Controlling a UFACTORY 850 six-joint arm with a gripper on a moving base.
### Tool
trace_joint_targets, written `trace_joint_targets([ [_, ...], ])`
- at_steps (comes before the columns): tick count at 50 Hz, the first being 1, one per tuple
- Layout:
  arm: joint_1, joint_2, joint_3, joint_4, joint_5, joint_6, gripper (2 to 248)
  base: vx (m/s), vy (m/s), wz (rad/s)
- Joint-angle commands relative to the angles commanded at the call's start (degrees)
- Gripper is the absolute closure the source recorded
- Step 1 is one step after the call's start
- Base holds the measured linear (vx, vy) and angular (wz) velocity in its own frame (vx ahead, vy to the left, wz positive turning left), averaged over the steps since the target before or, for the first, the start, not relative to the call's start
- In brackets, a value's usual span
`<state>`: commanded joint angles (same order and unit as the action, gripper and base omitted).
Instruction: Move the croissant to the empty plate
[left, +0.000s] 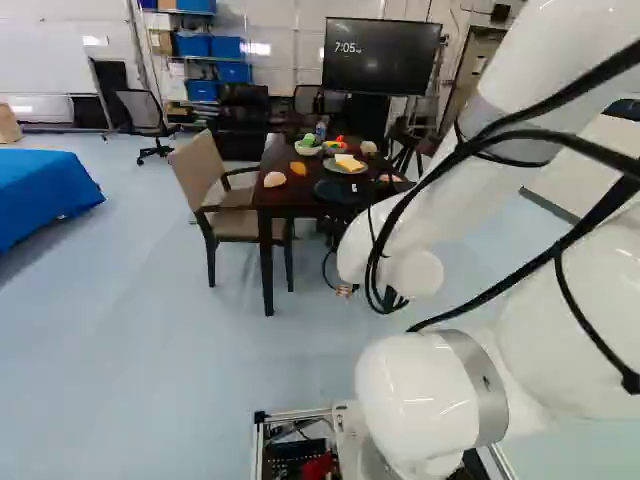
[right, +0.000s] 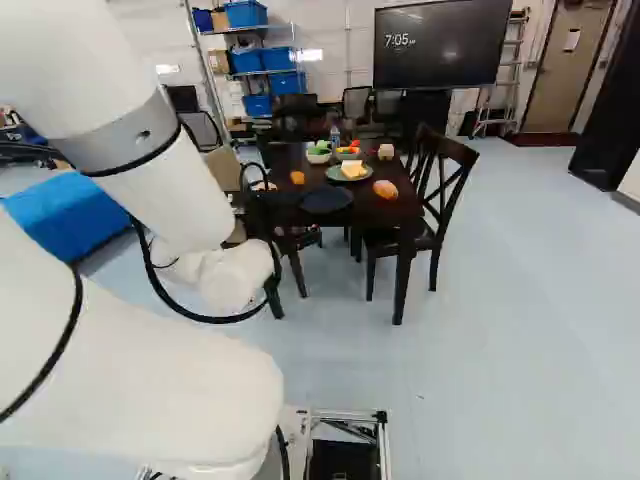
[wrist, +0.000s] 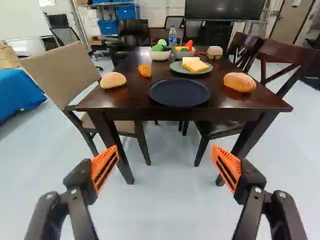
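Note:
In the right base view my gripper (right: 268, 212) is mostly hidden by the arm, short of the table. The wrist view shows the gripper (wrist: 165, 159) open, its orange-padded fingers wide apart with nothing between them. Ahead of it, on the dark wooden table (wrist: 132, 98), lies the small golden croissant (wrist: 144, 70), between a round bun and the plates. The empty dark blue plate (wrist: 179, 93) sits near the table's close edge, in line with the gap between the fingers. In the right base view the croissant (right: 297, 177) is beyond the plate (right: 326, 199).
On the table stand a bun (wrist: 113, 80), a bread loaf (wrist: 239, 82), a green plate (wrist: 177, 67) with bread slices, bowls of vegetables (wrist: 160, 54) and a bottle (wrist: 172, 37). A beige armchair (wrist: 65, 75) is beside the table; dark wooden chairs (wrist: 287, 67) stand on the other side.

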<state>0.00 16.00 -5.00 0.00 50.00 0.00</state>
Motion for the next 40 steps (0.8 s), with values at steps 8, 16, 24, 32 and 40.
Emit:
trace_joint_targets([
  [8, 0.0, 0.0, 0.0, 0.0, 0.0, 0.0, 3, 0.0, 0.0, 0.0],
  [16, 0.0, 0.0, 0.0, 0.0, 0.0, 0.0, 3, 0.0, 0.0, 0.0],
  [24, 0.0, 0.0, 0.0, 0.0, 0.0, 0.0, 3, 0.0, 0.0, 0.0],
  [32, 0.0, 0.0, 0.0, 0.0, 0.0, 0.0, 3, 0.0, 0.0, 0.0],
  [40, 0.0, 0.0, 0.0, 0.0, 0.0, 0.0, 3, 0.0, 0.0, 0.0],
])
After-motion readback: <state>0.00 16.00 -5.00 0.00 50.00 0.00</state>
